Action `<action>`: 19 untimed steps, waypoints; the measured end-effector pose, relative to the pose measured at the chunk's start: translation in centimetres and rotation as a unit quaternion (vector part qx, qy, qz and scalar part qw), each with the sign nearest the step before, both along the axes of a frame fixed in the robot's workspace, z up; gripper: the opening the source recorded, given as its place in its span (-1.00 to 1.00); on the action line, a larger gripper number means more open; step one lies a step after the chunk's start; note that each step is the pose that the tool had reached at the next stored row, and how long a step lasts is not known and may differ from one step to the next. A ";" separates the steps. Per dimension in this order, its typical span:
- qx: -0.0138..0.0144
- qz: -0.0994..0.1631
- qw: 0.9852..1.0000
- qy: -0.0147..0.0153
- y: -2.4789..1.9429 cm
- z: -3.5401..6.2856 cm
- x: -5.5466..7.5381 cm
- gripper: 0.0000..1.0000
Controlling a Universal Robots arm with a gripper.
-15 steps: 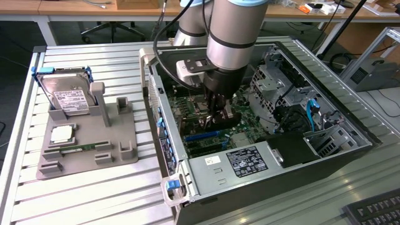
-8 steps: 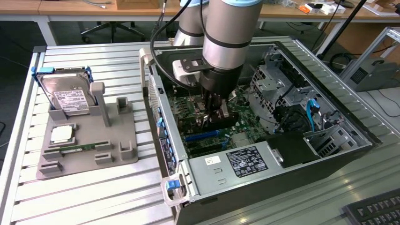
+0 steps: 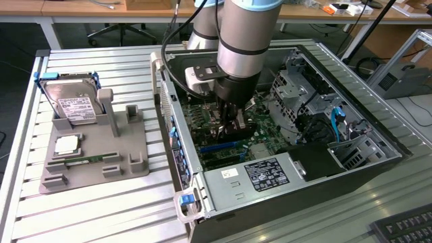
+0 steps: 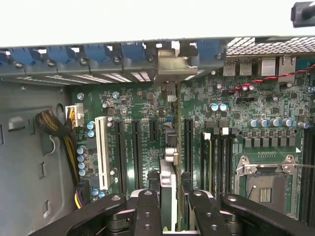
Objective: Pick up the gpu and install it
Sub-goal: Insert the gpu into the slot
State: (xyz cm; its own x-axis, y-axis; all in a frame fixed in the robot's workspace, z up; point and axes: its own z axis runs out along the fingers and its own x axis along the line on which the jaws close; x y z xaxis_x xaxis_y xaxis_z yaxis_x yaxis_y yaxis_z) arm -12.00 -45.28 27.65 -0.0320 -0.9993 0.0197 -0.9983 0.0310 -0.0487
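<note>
A: Exterior view first; what lies around the work?

B: An open computer case (image 3: 351,167) lies on its side on the slatted bench (image 3: 101,212); on the exterior view's left a grey holder (image 3: 94,162) carries a silver hard drive (image 3: 74,109) standing upright, a processor (image 3: 66,145) and a narrow RAM stick (image 3: 84,160); inside the case sit the labelled power supply (image 3: 263,174), drive cages (image 3: 294,86) and blue cables (image 3: 335,124); a keyboard corner (image 3: 405,228) shows at the lower right.

A: And the arm?

B: It reaches down into the case, the gripper (image 3: 233,124) low over the motherboard (image 3: 266,139); the arm's bulk hides most of what it carries.

A: Wrist view, then.

B: The gripper (image 4: 170,196) is clamped on the gpu (image 4: 170,162), its black fingers (image 4: 147,206) on either side of the card; the card stands on edge over the motherboard (image 4: 246,103), between the black expansion slots (image 4: 135,147) and just beside one of them; a white slot (image 4: 102,152) and RAM sticks (image 4: 219,157) flank the area; the empty processor socket (image 4: 266,184) lies farther off.

A: Which way does it run?

B: Its long axis follows the slots, pointing from the gripper toward the case's rear wall; the silver bracket (image 4: 172,66) leads, up at the row of blue slot clips (image 4: 98,54); whether it is seated I cannot tell.
</note>
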 end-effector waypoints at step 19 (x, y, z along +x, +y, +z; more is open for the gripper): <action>-0.001 -0.009 1.000 0.000 0.32 -1.09 -0.6 -0.47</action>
State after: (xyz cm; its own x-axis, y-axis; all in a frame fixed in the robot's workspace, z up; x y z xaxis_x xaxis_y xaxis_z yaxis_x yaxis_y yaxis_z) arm -12.59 -44.96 26.56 -0.0497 -0.9985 0.0210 -0.9976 0.0486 -0.0488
